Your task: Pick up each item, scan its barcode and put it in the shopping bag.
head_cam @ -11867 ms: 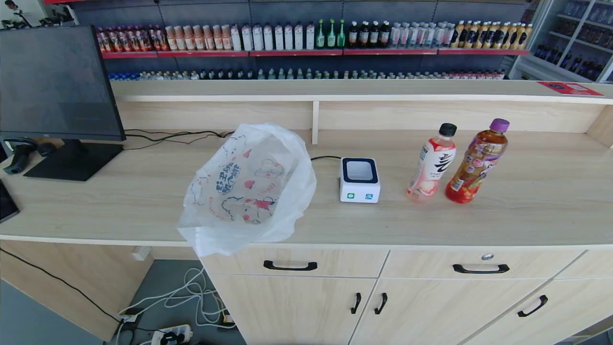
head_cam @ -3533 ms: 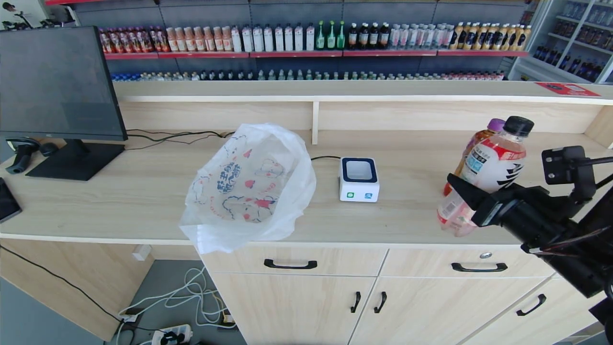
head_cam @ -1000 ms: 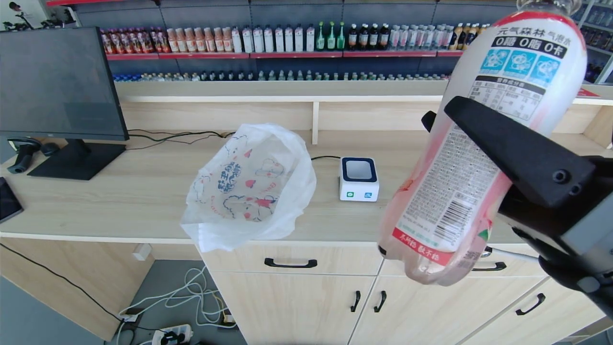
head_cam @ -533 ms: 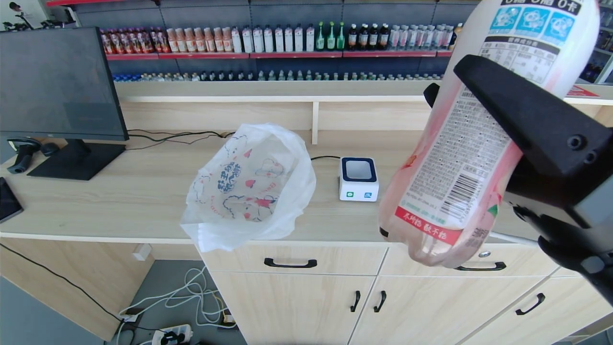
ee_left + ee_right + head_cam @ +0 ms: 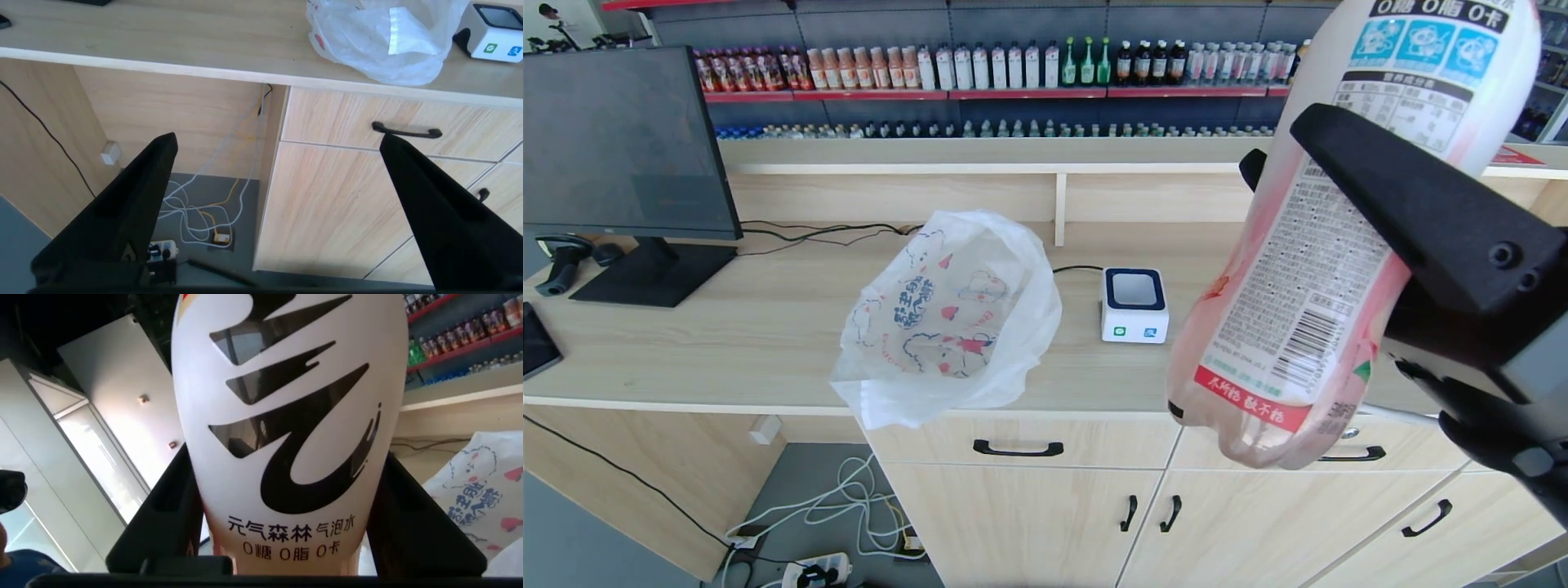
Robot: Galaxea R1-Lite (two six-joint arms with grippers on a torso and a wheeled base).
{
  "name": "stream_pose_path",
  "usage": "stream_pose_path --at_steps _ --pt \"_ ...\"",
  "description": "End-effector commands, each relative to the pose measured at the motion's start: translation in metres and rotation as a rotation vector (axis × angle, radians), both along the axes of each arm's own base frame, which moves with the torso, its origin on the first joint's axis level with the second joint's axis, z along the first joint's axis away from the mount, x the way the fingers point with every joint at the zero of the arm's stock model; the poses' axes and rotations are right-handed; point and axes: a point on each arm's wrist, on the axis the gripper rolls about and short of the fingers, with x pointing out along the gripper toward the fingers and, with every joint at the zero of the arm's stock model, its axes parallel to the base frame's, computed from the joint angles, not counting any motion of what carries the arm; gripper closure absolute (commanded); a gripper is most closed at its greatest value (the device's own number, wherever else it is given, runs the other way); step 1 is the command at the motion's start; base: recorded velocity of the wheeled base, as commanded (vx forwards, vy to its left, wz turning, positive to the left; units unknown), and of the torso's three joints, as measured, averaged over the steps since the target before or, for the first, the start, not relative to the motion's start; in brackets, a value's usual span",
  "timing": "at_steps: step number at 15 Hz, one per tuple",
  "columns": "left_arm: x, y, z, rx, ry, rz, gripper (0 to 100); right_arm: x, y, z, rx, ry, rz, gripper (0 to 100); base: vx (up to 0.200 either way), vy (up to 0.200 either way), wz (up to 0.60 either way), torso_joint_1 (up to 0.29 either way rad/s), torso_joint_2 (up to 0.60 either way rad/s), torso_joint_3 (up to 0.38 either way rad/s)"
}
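Your right gripper clamps the bottle, raised right of the scanner; cap cut off. Head view presents its barcode, right wrist view its front label. Left gripper gapes wide, empty.

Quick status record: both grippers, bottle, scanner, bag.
right gripper: shut on bottle, held up close to the head camera
bottle: tilted, barcode facing the head camera
scanner: on counter, right of bag, window up
bag: open on counter, draped over front edge
left gripper: open, low before the cabinets
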Motion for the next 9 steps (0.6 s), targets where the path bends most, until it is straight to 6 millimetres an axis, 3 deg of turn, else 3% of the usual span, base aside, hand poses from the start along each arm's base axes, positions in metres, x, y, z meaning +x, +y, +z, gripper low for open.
stream_pose_path --at_steps 1,6,7,9 --pt "0.000 0.000 0.000 0.000 0.000 0.001 0 0.002 -0.002 0.000 0.000 0.000 -0.013 100 0.000 0.000 0.00 0.000 0.00 0.000" --pt "0.000 0.000 0.000 0.000 0.000 0.001 0 0.022 -0.013 -0.017 -0.071 0.022 -0.131 100 0.000 0.000 0.00 0.000 0.00 0.000" --pt "0.000 0.000 0.000 -0.002 0.000 0.001 0 0.022 -0.013 -0.036 -0.147 0.049 -0.153 100 0.000 0.000 0.00 0.000 0.00 0.000" --pt "0.000 0.000 0.000 0.000 0.000 0.001 0 0.027 -0.014 -0.052 -0.272 0.045 -0.225 100 0.000 0.000 0.00 0.000 0.00 0.000"
